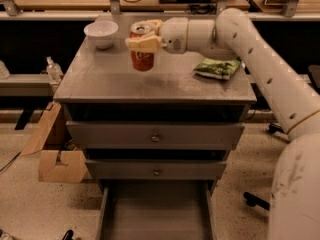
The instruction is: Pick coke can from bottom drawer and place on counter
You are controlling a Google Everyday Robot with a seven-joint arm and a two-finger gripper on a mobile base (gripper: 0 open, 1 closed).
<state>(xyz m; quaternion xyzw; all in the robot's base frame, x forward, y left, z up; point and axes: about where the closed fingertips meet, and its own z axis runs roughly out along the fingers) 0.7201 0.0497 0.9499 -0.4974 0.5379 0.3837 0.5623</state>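
Note:
The red-orange coke can point(142, 57) with a silver lid is upright over the left-middle of the grey counter point(150, 81), its base at or just above the surface. My gripper point(144, 40) reaches in from the right and is shut on the can's upper part, one tan finger point(143, 44) across its front. The bottom drawer point(156, 214) is pulled open at the bottom of the view, its flat grey floor bare.
A white bowl point(101, 34) stands at the counter's back left, close to the can. A green chip bag point(218, 67) lies at the right. Two shut drawer fronts with knobs point(155, 137) sit below. A cardboard box point(56, 156) is on the floor at left.

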